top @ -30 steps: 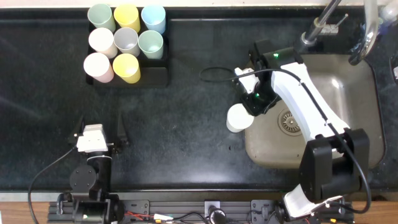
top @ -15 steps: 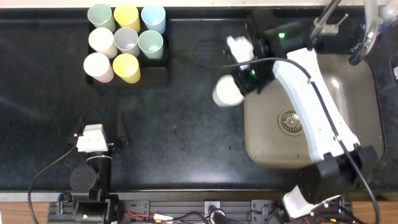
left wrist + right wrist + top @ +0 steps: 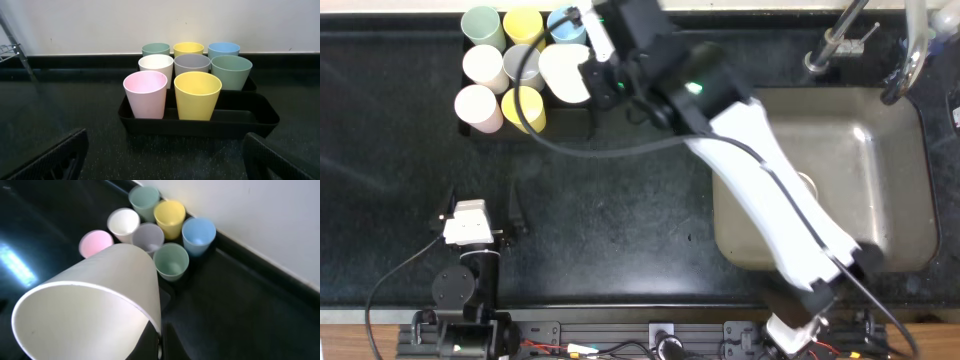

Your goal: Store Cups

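Now the right gripper [image 3: 595, 72] is out over the far left part of the table [image 3: 620, 220], jaws clamped on a white cup [image 3: 90, 310]. The cup is tipped well over on its side, its mouth turned back toward the arm's own wrist camera and one dark finger pressed against its wall. From overhead it hangs above the right side of the black tray [image 3: 200, 127], though which slot it's over I can't tell.

That tray sits against the table's far edge, toward the left corner, and the cups in it all stand upright, packed close. A pink cup [image 3: 145, 94] and a yellow cup [image 3: 197, 95] stand side by side in the front row. Behind them come a second white cup [image 3: 156, 64], a grey cup [image 3: 192, 63] and a green cup [image 3: 231, 70]. Along the back there's a pale green cup [image 3: 155, 48], another yellow one and a blue cup [image 3: 223, 49].

Over by the front edge on the left, the left gripper [image 3: 480, 200] is low, jaws spread wide with nothing in them, facing the tray and well apart from it.

On the right side of the table lies the steel sink [image 3: 880, 110], with the tap [image 3: 835, 40] at its far edge.
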You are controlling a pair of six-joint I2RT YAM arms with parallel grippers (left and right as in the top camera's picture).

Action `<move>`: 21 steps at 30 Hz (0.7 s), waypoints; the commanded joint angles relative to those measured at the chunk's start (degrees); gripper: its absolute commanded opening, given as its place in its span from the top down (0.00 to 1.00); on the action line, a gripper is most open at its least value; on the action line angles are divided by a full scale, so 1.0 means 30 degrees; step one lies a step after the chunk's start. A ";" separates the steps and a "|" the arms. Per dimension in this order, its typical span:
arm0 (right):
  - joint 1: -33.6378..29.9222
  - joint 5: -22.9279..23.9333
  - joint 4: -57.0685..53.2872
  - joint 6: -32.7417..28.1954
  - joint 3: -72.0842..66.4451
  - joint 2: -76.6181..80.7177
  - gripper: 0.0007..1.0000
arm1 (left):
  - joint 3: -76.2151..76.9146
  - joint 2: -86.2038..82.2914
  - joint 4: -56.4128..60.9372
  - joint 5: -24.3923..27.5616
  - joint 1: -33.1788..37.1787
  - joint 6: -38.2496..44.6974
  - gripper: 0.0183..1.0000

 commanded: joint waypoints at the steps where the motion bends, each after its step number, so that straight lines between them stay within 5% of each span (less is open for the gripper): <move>1: 0.0044 0.1457 0.0153 0.3337 0.0415 0.1931 0.96 | -0.0066 -0.0197 -0.0015 0.0182 0.0095 0.0226 0.00; 12: 0.0015 -0.0539 0.0867 0.4437 0.0729 0.3789 0.96 | -0.0066 -0.0197 -0.0007 0.0182 0.0095 0.0226 0.00; 21: 0.0015 -0.0532 0.0670 0.4058 0.0729 0.4947 0.96 | -0.0066 -0.0197 -0.0007 0.0182 0.0095 0.0226 0.00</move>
